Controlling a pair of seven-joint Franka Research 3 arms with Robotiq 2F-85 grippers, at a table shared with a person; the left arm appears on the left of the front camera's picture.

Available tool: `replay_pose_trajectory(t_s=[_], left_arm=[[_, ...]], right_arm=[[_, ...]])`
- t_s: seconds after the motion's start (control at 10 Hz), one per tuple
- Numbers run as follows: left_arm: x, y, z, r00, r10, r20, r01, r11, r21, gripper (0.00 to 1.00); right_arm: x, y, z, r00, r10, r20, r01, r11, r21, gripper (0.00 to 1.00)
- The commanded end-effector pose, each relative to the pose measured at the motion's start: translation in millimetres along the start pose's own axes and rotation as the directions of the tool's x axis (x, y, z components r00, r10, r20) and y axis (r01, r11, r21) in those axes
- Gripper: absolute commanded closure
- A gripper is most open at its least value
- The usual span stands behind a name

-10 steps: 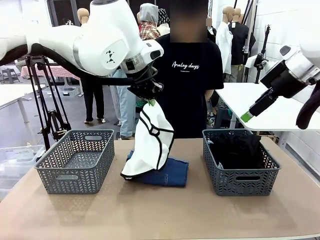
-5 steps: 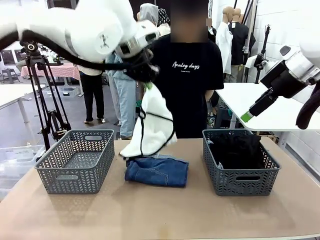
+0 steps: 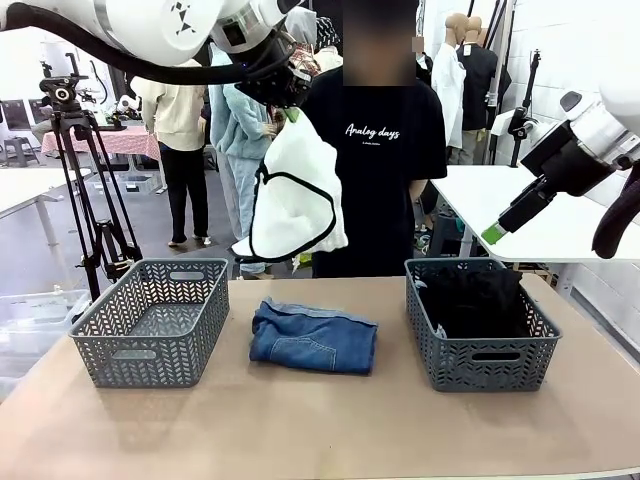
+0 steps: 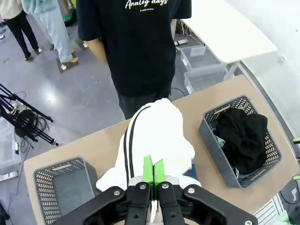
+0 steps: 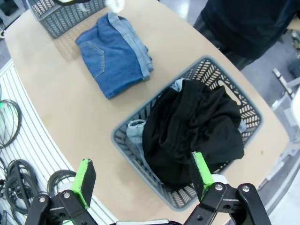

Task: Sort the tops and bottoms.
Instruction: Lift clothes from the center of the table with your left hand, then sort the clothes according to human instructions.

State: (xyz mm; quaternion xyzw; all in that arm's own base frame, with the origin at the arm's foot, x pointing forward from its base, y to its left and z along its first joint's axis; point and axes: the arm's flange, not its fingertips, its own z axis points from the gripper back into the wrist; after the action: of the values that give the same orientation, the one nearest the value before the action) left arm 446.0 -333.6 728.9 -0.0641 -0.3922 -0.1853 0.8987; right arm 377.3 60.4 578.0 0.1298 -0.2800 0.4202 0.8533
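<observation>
My left gripper [image 3: 291, 110] is shut on a white top with thin black trim [image 3: 295, 195], which hangs high above the table's middle, in front of the person. From the left wrist, the top [image 4: 159, 136] drapes below the closed left gripper [image 4: 153, 169]. Folded blue jeans [image 3: 314, 336] lie on the table between two grey baskets. The left basket [image 3: 150, 320] is empty. The right basket [image 3: 478, 362] holds black bottoms [image 5: 192, 126] over some pale denim. My right gripper [image 3: 495, 233] hovers open above and to the right of that basket, holding nothing.
A person in a black printed T-shirt [image 3: 385, 150] stands at the table's far edge, close behind the hanging top. A camera tripod [image 3: 95, 200] stands off the table's left, and a white table [image 3: 530, 215] lies behind on the right.
My left arm has risen and shifted a little left, lifting the white top off the jeans until it hangs free above the table. The right arm has not moved.
</observation>
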Motion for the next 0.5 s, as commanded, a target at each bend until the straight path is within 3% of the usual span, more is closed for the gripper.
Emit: replay_pose_trajectory(t_s=[0.0, 0.4], left_arm=[[0.1, 3.7, -4.3, 1.000, 0.005, -0.008, -0.005, 1.000, -0.007, 1.00], [0.1, 3.7, -4.3, 1.000, 0.005, -0.008, -0.005, 1.000, -0.007, 1.00]], right_arm=[[0.3, 0.6, -1.8, 1.000, -0.013, 0.015, 0.013, 1.000, 0.005, 0.00], [0.3, 0.6, -1.8, 1.000, -0.013, 0.015, 0.013, 1.000, 0.005, 0.00]])
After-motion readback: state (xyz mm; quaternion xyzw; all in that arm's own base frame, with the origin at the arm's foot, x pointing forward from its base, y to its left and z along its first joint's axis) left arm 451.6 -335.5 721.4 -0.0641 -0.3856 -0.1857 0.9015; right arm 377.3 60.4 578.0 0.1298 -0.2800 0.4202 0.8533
